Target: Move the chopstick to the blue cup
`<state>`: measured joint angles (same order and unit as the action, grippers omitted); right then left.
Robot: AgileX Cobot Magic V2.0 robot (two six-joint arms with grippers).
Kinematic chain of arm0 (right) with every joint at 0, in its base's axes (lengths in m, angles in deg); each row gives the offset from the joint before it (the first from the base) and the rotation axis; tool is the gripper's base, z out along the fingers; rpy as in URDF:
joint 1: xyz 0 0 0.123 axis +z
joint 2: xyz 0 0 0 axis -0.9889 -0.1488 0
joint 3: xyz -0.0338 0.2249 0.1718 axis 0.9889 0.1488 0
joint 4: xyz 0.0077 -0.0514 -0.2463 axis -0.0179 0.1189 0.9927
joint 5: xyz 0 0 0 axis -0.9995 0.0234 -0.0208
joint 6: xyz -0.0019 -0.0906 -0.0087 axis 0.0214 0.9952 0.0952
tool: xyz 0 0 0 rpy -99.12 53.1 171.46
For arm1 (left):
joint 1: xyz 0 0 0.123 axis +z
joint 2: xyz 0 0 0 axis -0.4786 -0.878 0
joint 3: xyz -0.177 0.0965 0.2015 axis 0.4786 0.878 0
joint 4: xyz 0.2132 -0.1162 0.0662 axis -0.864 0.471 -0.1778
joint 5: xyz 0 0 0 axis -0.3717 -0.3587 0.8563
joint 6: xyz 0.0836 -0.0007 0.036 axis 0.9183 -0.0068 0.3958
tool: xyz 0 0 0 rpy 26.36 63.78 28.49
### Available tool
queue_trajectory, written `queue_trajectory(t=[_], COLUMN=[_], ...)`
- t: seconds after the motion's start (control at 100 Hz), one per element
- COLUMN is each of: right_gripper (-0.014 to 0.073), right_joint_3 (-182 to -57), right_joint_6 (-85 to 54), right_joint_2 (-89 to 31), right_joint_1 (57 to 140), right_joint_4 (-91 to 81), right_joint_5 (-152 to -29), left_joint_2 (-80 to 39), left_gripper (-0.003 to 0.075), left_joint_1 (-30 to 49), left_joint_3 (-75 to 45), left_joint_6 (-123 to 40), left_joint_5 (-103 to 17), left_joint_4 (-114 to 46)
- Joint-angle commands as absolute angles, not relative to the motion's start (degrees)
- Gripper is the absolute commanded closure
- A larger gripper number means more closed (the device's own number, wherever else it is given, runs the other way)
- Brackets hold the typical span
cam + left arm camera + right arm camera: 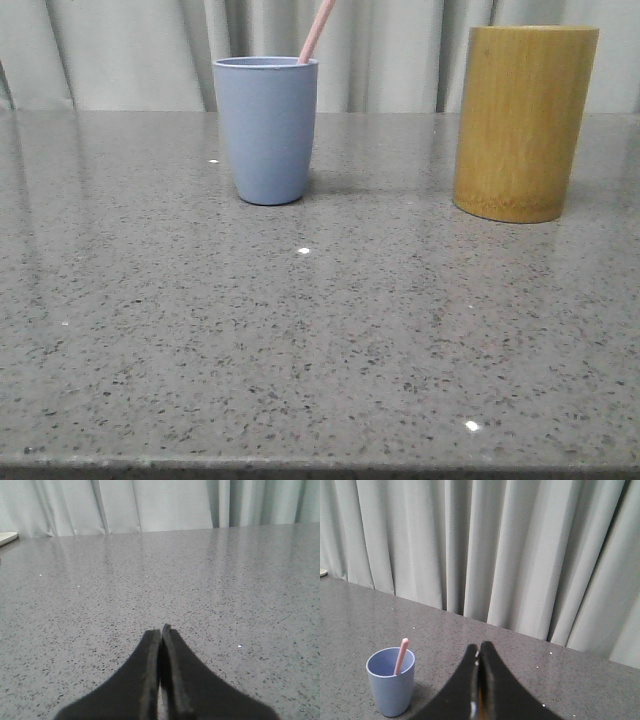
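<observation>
The blue cup (266, 130) stands upright at the back left of the grey stone table (320, 340). One pale pink chopstick (316, 30) leans in it and sticks out above the rim. In the right wrist view the cup (391, 687) and the chopstick (400, 656) sit beside and below my right gripper (479, 647), which is shut with nothing between its tips and raised above the table. My left gripper (161, 630) is shut and empty, low over bare tabletop. Neither gripper shows in the front view.
A tall yellow-brown bamboo cylinder holder (522, 120) stands at the back right, apart from the cup. Grey curtains (400, 50) hang behind the table. A pale flat object (7, 538) lies at the table's far edge in the left wrist view.
</observation>
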<state>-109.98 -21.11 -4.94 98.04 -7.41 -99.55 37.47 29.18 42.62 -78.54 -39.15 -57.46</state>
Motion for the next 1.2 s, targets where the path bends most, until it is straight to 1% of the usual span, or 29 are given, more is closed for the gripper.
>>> queue_trajectory(t=[0.0, 0.1, 0.18, 0.32, 0.43, 0.55, 0.72, 0.84, 1.02, 1.19], right_gripper=[0.0662, 0.0662, 0.0662, 0.0662, 0.0662, 0.0662, 0.0662, 0.0662, 0.0662, 0.0662], right_joint_3=[-111.5, -111.5, -110.28, -103.5, -96.79, -90.75, -82.06, -75.38, -64.61, -57.1], right_joint_6=[-20.67, -20.67, -20.67, -21.23, -21.49, -23.77, -31.75, -33.32, -33.32, -34.53], right_joint_2=[-5.04, -5.04, -4.9, -3.12, -0.01, 4.21, 10.87, 15.98, 23.78, 30.35], right_joint_1=[97.73, 97.73, 97.73, 97.01, 94.35, 89.57, 81.77, 77.56, 76.49, 76.49], right_joint_4=[-7.23, -7.23, -6.69, -2.77, -1.74, 0.65, 6.22, 7.07, 7.07, 7.07], right_joint_5=[-94.73, -93.29, -89.34, -75.83, -66.92, -67.51, -69.77, -69.85, -70.5, -70.79], left_joint_2=[39.44, 39.44, 39.44, 39.44, 39.44, 39.44, 39.44, 39.44, 39.44, 39.44], left_gripper=[0.0739, 0.0739, 0.0739, 0.0739, 0.0739, 0.0739, 0.0739, 0.0739, 0.0739, 0.0739], left_joint_1=[28.81, 28.81, 28.81, 28.81, 28.81, 28.81, 28.81, 28.81, 28.81, 28.81], left_joint_3=[43.14, 43.14, 43.14, 43.14, 43.14, 43.14, 43.14, 43.14, 43.14, 43.14], left_joint_6=[-78.93, -78.93, -78.93, -78.93, -78.93, -78.93, -78.93, -78.93, -78.93, -78.93], left_joint_5=[-34.5, -34.5, -34.5, -34.5, -34.5, -34.5, -34.5, -34.5, -34.5, -34.5], left_joint_4=[-57.39, -57.39, -57.39, -57.39, -57.39, -57.39, -57.39, -57.39, -57.39, -57.39])
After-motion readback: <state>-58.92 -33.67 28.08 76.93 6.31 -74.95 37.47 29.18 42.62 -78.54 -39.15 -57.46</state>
